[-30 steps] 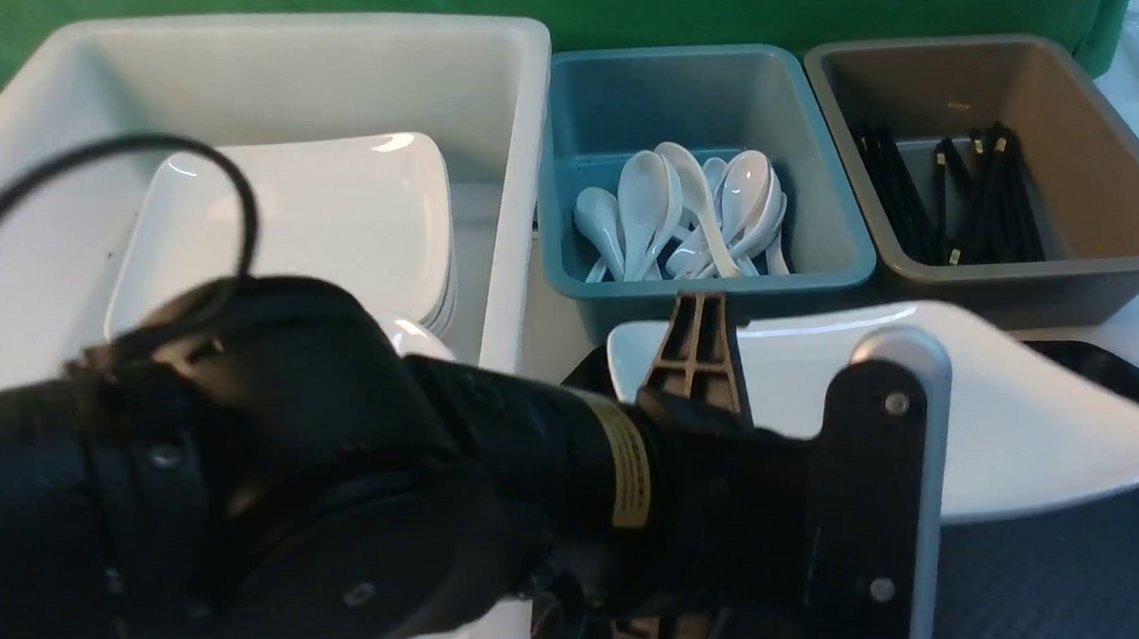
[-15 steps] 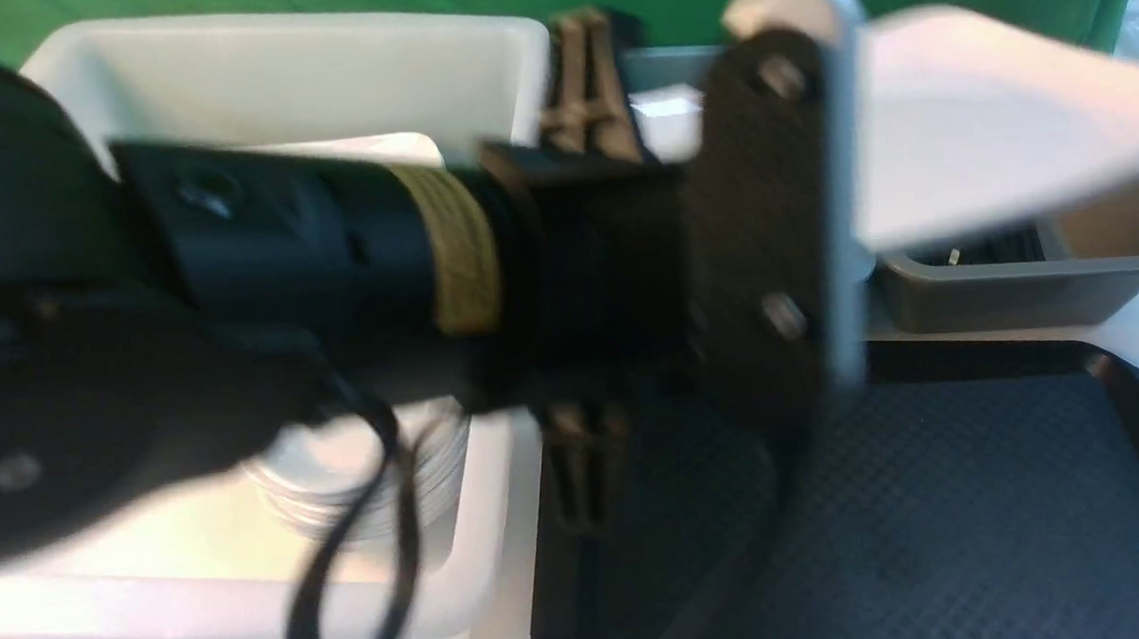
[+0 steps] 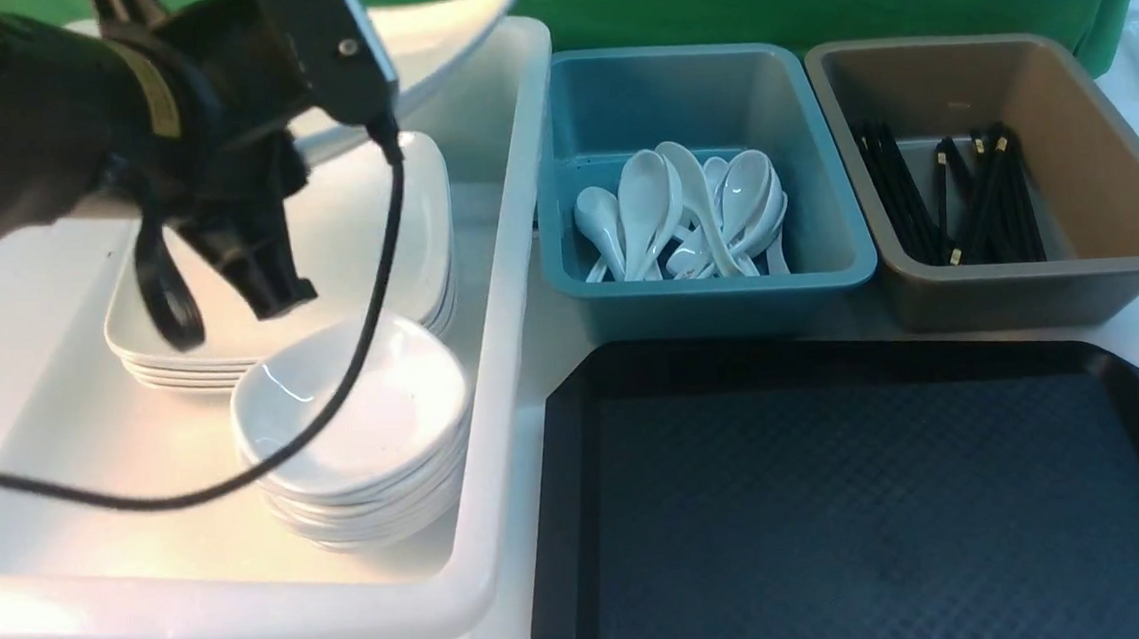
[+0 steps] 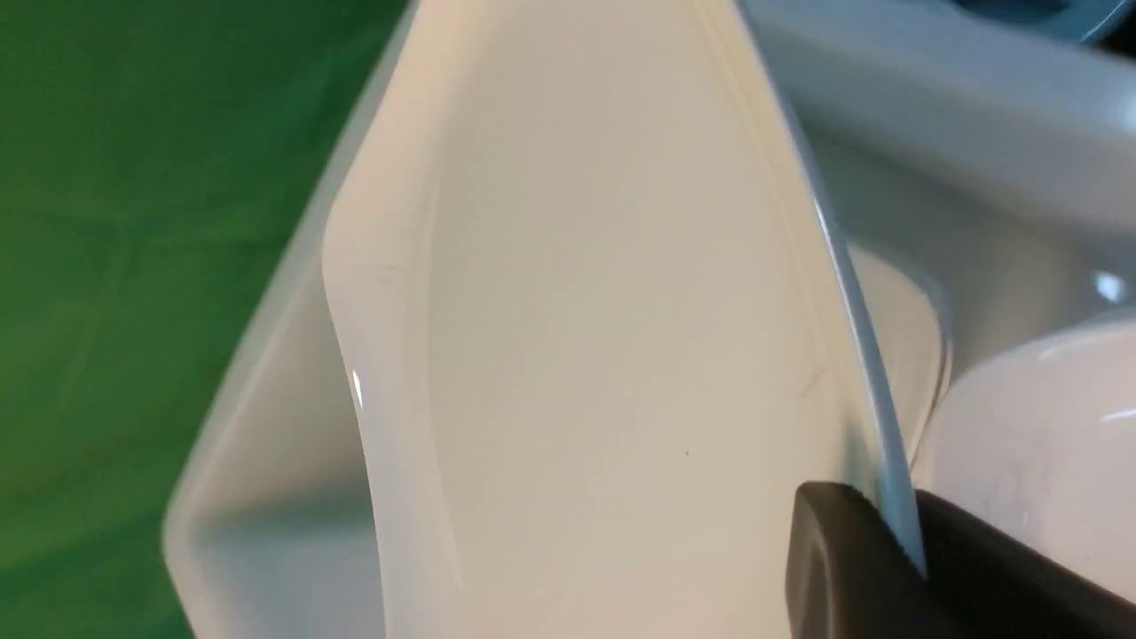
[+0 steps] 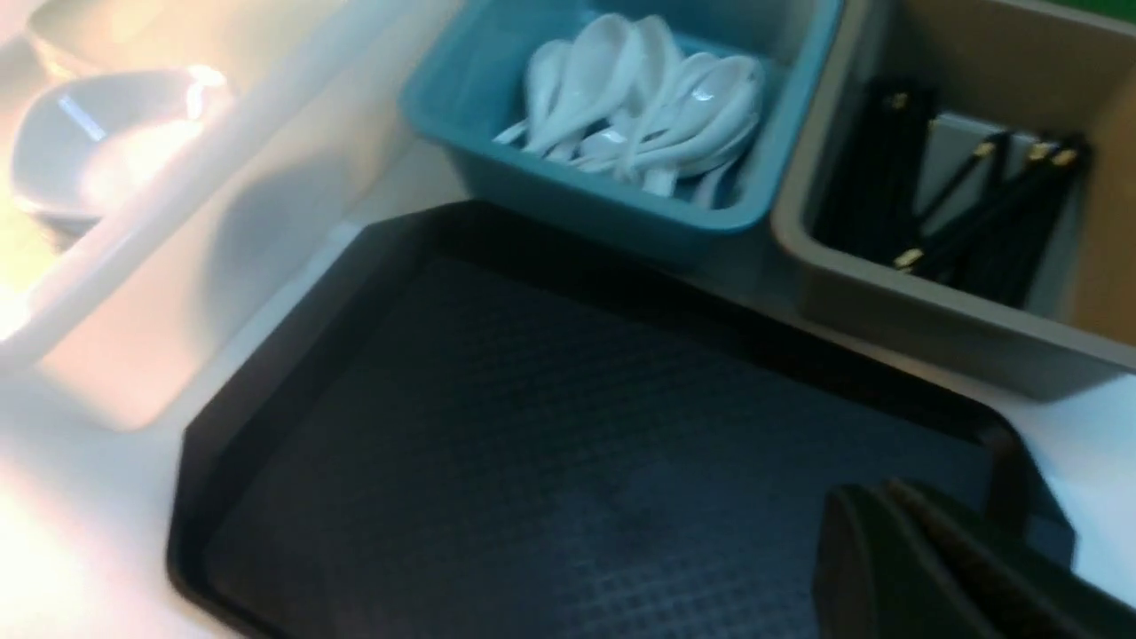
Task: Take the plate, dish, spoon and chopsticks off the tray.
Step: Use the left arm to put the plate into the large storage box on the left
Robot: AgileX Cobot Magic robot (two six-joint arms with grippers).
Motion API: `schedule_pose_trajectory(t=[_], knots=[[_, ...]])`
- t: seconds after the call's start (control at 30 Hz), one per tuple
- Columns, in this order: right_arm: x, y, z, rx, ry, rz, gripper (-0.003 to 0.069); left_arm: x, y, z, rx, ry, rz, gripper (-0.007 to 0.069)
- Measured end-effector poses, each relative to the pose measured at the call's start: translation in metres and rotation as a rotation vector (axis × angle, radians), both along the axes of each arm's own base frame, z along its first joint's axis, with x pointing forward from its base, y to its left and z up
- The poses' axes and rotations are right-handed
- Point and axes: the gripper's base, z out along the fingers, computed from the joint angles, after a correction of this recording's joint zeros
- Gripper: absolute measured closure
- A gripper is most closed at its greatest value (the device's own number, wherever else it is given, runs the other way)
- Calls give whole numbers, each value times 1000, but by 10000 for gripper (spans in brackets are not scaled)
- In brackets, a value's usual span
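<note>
The plate [image 3: 439,26] hangs tilted over the white bin [image 3: 525,262], above the stack of plates [image 3: 362,224] and clear of it. The left tool [image 4: 901,550] is clamped narrow on its rim.

To set it down well, I judge the arm should level the plate, square it to the stack, lower until it rests, then let go. It should also stay off the stack of dishes [image 3: 366,414] just beside, where the dangling cable [image 3: 368,303] could snag.

Only the left wrist view shows the rim pinched between the dark fingers. The front view hides that grip but shows the stack below and the tray [image 3: 843,501], with nothing on the part in view. Only the right wrist view shows the right tool [image 5: 879,532], closed and holding nothing, above the tray.
</note>
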Motion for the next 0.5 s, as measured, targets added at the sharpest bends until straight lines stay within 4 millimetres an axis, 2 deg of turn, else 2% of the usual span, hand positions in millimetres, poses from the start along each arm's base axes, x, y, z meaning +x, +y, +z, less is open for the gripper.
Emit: schedule_pose_trajectory(t=[0.17, 0.27, 0.5], knots=[[1, 7, -2, -3, 29, 50, 629, 30, 5, -44, 44, 115, 87, 594], [0, 8, -3, 2, 36, 61, 629, 42, 3, -59, 56, 148, 132, 594], [-2, 11, -4, 11, 55, 92, 624, 68, -4, -61, 33, 174, 221, 598]])
